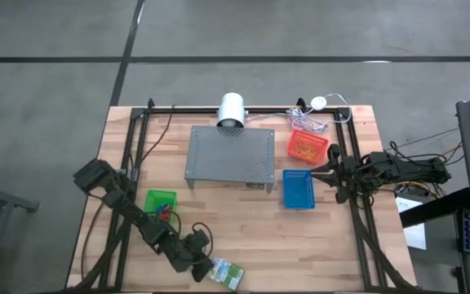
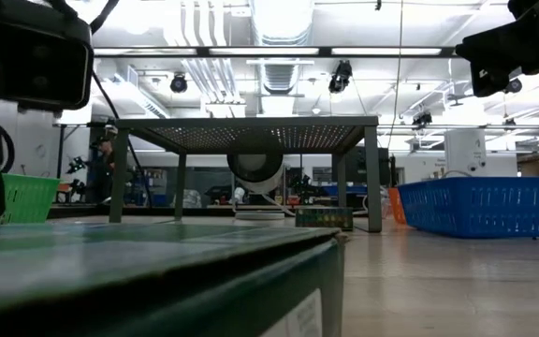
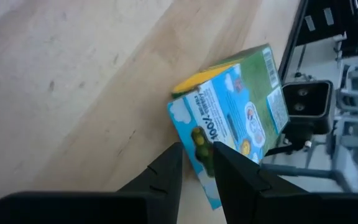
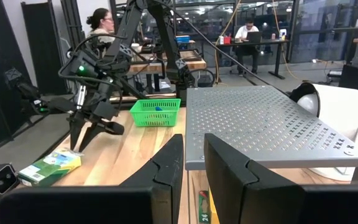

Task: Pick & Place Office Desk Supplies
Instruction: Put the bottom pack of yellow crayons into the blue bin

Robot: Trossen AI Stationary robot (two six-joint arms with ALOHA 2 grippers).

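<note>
The crayon box (image 1: 228, 273) lies flat on the table (image 1: 243, 229) at its near edge, left of centre. The left claw (image 1: 203, 267) sits just beside the box's left end, fingers (image 3: 166, 171) slightly apart, clamped on nothing, tips over the box's edge. The right claw (image 1: 323, 173) hangs at the table's right side between the red basket (image 1: 308, 145) and blue basket (image 1: 299, 189), fingers nearly together, empty.
</note>
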